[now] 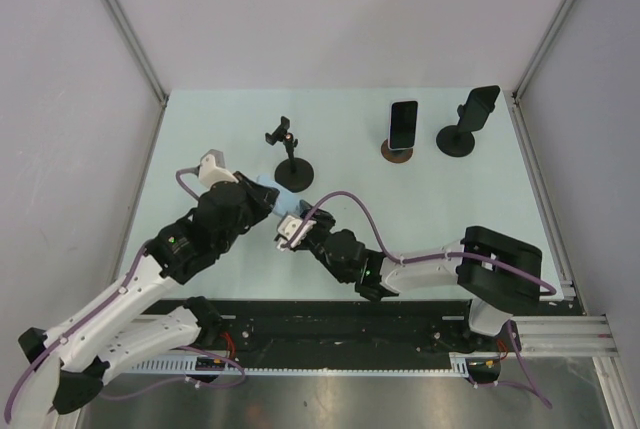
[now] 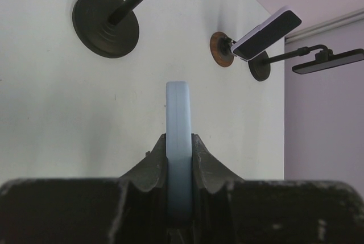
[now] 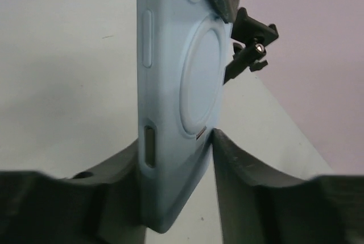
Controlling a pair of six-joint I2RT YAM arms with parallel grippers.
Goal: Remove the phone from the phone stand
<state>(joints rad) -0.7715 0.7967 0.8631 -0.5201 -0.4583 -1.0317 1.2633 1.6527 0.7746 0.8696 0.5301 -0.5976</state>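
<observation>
A light-blue cased phone [image 1: 284, 198] is held on edge above the table, between both grippers. My left gripper [image 1: 266, 199] is shut on it; in the left wrist view the phone [image 2: 178, 119] stands clamped between the jaws of that gripper [image 2: 178, 148]. My right gripper [image 1: 296, 226] has its jaws round the other end; in the right wrist view the phone [image 3: 170, 79] sits tilted between that gripper's jaws [image 3: 176, 141], with both fingers still closing on it. The black clamp stand [image 1: 291, 155] behind it stands empty and also shows in the left wrist view [image 2: 107, 23].
A dark phone [image 1: 403, 123] leans on a brown-based stand at the back right. A black stand [image 1: 468, 121] with a dark plate is beside it. Both show in the left wrist view, the phone [image 2: 266, 32] and the plate [image 2: 329, 61]. Grey walls enclose the table.
</observation>
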